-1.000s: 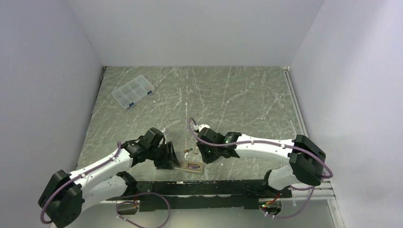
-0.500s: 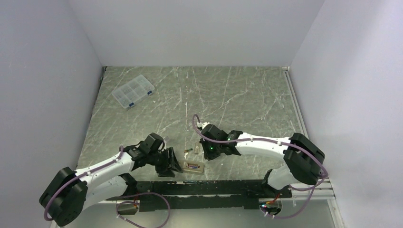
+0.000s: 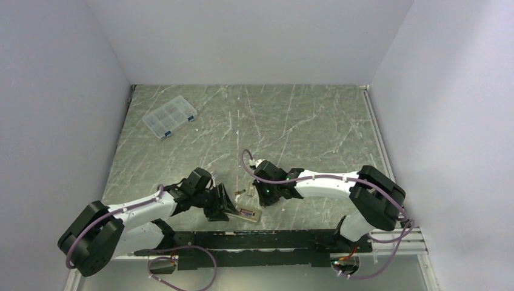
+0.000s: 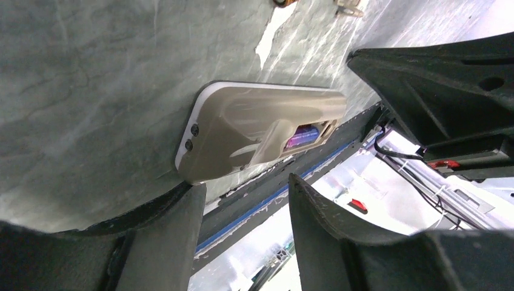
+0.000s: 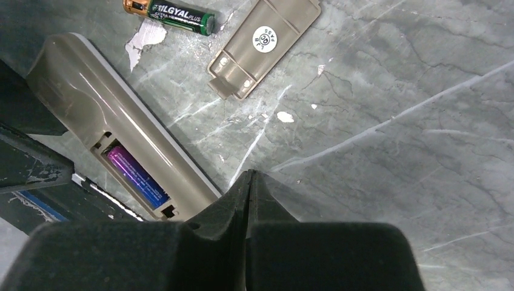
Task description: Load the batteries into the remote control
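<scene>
Marbled grey tabletop [image 3: 291,121] between plain white walls [image 3: 242,42] carries everything. At its near edge the remote [image 5: 91,103] lies back-up with its bay open and the purple battery [image 5: 136,176] seated inside. The loose battery [image 5: 176,15] lies just beyond it, beside the detached cover [image 5: 263,45], so loading looks half done. The right claw [image 5: 250,182] hovers by the remote's side, fingers pressed together on nothing. The left claw [image 4: 245,185] stands apart and empty at the remote's end; whether it touches is unclear. Next, I judge, the right claw must open, take the loose battery by its middle and lay it beside the purple one, ends the right way round. The free slot is hard to make out, the loose battery is cut off at the frame edge, and the remote's front is hidden.
</scene>
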Controlling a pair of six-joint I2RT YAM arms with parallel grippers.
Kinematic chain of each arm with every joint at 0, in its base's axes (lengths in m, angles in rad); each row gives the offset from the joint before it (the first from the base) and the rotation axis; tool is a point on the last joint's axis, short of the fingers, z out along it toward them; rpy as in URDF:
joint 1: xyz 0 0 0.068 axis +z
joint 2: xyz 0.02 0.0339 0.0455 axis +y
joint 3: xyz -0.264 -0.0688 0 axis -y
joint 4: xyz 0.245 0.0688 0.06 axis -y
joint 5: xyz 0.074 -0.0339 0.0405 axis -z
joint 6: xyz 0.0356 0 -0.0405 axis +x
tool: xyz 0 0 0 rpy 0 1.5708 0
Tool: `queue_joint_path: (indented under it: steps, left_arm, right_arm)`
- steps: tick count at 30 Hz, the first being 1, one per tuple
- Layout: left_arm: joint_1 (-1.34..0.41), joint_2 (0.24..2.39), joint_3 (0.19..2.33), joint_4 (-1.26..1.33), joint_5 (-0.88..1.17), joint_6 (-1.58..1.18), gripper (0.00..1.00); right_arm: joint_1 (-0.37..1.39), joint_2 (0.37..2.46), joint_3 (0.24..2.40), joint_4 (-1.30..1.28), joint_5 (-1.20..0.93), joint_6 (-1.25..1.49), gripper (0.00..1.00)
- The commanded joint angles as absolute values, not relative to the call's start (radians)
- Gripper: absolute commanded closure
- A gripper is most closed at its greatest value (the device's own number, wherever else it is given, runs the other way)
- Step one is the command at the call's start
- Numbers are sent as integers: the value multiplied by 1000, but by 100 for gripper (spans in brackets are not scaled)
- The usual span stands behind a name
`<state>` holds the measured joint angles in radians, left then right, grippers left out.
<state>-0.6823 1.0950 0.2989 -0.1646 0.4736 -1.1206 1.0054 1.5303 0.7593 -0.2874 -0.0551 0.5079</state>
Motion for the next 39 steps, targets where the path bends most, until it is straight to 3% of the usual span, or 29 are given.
queue_joint_path:
  steps: [1,28,39]
  left_arm:
    - [-685,1148,339,-117,424,-1105,42]
    - [-708,1500,569,-40,483,-963,49]
    - [-718,1481,633,-164,421,-909,50]
  right_arm:
    - [1022,1531,738,-238,-86,503,100]
    - [1179,1450,665,-121,-107,657,100]
    - [1184,1416,697,-201,-36,646,100]
